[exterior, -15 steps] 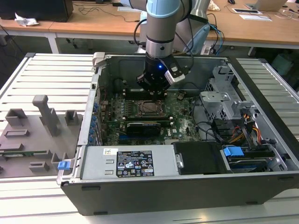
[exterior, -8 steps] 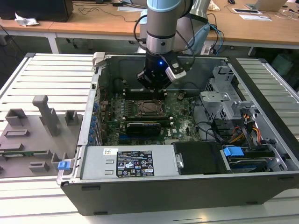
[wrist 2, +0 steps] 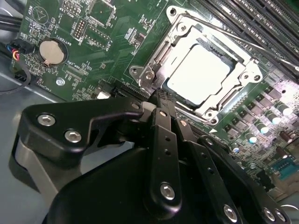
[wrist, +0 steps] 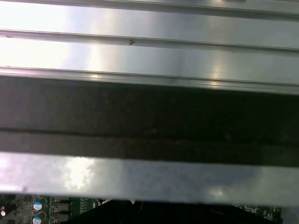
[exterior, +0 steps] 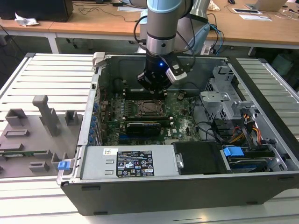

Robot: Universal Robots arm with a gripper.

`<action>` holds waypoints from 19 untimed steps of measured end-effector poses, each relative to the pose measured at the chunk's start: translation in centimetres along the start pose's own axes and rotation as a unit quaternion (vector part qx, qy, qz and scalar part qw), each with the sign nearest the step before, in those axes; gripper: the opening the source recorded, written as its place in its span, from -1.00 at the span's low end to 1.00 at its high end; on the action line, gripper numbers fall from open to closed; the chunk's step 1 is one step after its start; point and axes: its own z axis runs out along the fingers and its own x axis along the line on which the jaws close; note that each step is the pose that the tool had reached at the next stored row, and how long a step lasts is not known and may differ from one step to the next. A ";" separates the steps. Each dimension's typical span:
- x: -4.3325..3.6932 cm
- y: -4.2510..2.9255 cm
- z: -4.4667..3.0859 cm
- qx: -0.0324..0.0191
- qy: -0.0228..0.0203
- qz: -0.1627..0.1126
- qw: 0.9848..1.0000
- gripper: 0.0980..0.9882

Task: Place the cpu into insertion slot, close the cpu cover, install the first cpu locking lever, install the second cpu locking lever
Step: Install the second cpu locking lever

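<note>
We see a silver-grey arm (exterior: 163, 28) with a light blue joint cap at its top, a black wrist section carrying a small blue light, and black cables looping beside it. In the second wrist view, the gripper (wrist 2: 156, 100) is matte black, with slim linkage bars fastened by round silver screws.

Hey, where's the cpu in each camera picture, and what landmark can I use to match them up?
Exterior view: the cpu sits mid-board in the open computer case, just below the tool.
Second wrist view: the cpu is the pale square inside the silver cpu cover, beyond the tool.
First wrist view: the cpu is not in it.
Shared landmark: the green circuit board.
</note>
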 end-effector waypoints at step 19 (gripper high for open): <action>0.03 -1.47 -1.83 0.000 0.000 0.000 1.000 -0.97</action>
